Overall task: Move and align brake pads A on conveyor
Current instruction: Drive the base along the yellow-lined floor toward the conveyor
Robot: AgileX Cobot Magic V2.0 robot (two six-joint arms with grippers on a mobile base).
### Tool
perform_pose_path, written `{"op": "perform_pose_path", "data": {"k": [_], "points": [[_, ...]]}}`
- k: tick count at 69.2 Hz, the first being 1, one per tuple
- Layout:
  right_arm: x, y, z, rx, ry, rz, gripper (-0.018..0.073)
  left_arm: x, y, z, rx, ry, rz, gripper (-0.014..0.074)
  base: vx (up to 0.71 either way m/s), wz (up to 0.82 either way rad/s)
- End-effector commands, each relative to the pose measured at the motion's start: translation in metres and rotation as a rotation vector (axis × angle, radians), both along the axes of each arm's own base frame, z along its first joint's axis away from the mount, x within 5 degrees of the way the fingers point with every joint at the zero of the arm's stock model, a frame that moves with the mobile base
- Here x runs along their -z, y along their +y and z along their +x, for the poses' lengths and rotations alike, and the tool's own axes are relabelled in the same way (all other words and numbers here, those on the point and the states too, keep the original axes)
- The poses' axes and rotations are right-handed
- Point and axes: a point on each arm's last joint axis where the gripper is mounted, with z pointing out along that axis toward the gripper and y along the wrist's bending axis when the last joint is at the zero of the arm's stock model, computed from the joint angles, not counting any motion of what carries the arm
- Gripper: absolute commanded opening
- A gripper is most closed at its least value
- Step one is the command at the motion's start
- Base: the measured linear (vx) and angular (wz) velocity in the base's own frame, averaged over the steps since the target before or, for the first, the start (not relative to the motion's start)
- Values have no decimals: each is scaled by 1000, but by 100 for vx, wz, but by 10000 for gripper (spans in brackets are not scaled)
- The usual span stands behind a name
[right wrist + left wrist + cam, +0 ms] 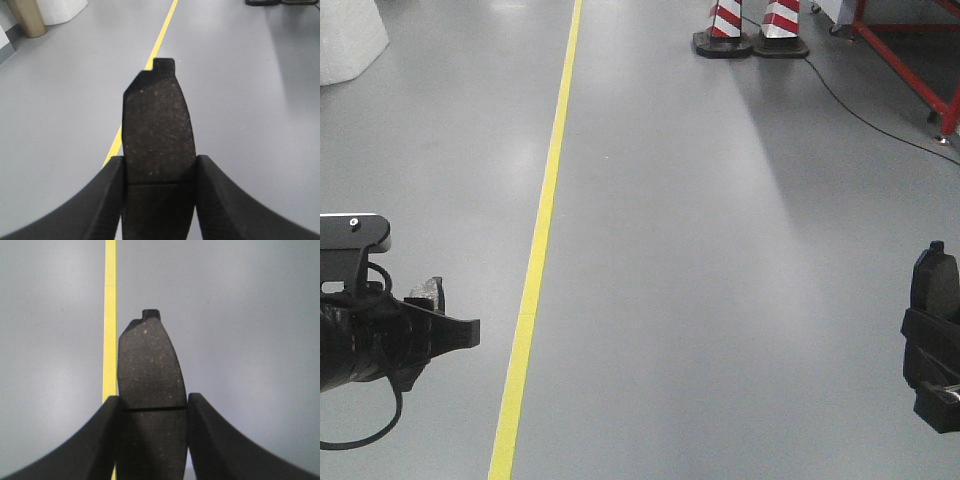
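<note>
Item 1, left brake pad [150,365]: the near end runs off the bottom of the left wrist view, and both long edges are covered where the fingers [100,440] of the left jaws close against them. What shows is a curved, elongated grey-brown face flecked with tan. A thin groove crosses it level with the fingertips, and a dark stepped tab sits at the far end. From the front view only a rough grey corner of it can be seen above the black arm body. Item 2, right brake pad [157,120]: it is cut off at the bottom in the same way and pinched at its sides by the fingers [235,210] of the right jaws. It has the same speckled dark face, a faint groove between the fingertips, and a notched tab on top. In the front view it appears as a dark upright shape at the right edge, its surface detail too dim to read. Both pads are held in the air over the floor [720,260], well apart at opposite sides of the front view, each set of jaws narrowed onto its pad. Surroundings: smooth grey floor; a yellow line [545,200] running away from the camera and partly hidden behind each pad in the wrist views; two red-and-white cones [752,25] cropped at the top; a black cable [865,115]; a red frame [910,60] partly out of view; a white bulky object [345,40] that cannot be identified; a tan cylinder [27,17], cropped.
</note>
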Motion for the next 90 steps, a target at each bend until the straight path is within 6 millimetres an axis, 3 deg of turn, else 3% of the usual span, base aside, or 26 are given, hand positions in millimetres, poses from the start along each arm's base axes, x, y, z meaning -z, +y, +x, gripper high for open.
{"op": "perform_pose_path", "data": {"k": [1,90], "points": [[-18,1,2,-16,-122,12,24,-15,-2,2,30,-79,-24,167,28,11],[-18,1,2,-16,-121,12,24,-15,-2,2,30,-79,-24,167,45,1]]}}
